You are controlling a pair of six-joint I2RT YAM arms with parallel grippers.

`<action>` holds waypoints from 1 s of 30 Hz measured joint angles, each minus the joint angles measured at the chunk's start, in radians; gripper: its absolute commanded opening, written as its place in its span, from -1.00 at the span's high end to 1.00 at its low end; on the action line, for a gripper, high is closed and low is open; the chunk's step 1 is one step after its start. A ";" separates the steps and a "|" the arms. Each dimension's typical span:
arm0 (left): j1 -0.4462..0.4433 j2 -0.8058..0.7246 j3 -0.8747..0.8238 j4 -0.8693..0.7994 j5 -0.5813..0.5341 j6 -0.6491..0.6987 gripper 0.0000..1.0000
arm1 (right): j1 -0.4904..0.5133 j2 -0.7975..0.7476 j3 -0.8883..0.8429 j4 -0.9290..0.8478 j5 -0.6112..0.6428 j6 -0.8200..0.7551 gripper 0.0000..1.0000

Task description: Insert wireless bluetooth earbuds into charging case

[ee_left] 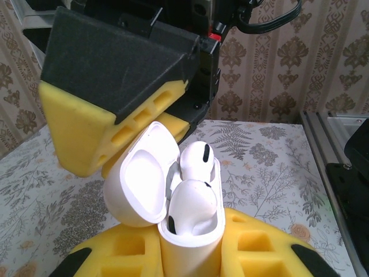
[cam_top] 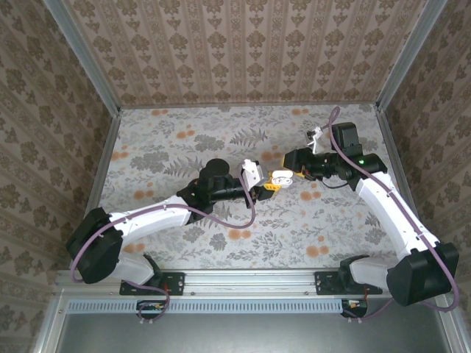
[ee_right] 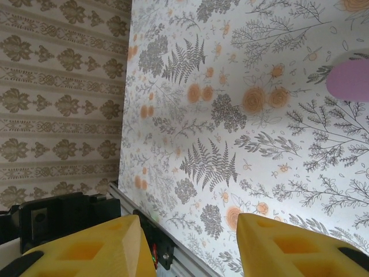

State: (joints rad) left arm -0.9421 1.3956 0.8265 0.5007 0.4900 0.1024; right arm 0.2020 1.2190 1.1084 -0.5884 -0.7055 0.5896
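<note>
Snugly, two white earbuds (ee_left: 195, 190) sat in the open charging case (ee_left: 141, 184), its lid tipped back. The left gripper (ee_left: 190, 262) was clamped on the case's base above the table (ee_left: 265, 144). The right gripper (ee_right: 190, 248) hung just beside the lid, fingers apart, holding nothing.

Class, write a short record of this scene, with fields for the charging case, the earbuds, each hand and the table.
Charging case: white, lid open
Earbuds: two white ones seated in the case
Left hand: shut on the charging case, low on its body
Right hand: open, nothing between its fingers, close by the lid
Table: floral print
</note>
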 measured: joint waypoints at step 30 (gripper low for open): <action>-0.006 0.000 0.000 -0.055 -0.053 -0.027 0.67 | -0.001 -0.150 -0.128 0.008 0.059 -0.011 -0.15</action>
State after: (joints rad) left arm -0.9478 1.3960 0.8265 0.4461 0.4374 0.0757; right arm 0.2008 1.0687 0.9806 -0.5800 -0.6464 0.5781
